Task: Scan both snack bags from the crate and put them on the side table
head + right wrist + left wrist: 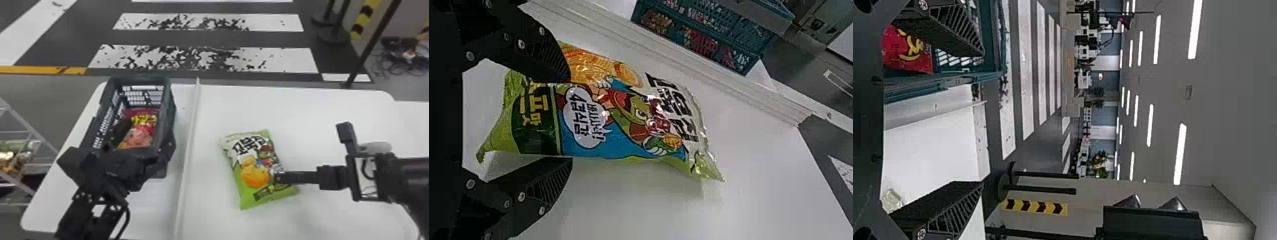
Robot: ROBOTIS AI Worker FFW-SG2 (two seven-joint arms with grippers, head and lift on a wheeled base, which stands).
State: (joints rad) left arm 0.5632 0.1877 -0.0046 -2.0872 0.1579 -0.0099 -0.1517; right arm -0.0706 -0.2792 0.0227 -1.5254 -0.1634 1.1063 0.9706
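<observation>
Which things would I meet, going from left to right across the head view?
Metal rack, crate, raised white strip, green snack bag, right forearm.

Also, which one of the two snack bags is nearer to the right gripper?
The green bag, lying right at the right gripper; the red bag is farther off, inside the crate.
</observation>
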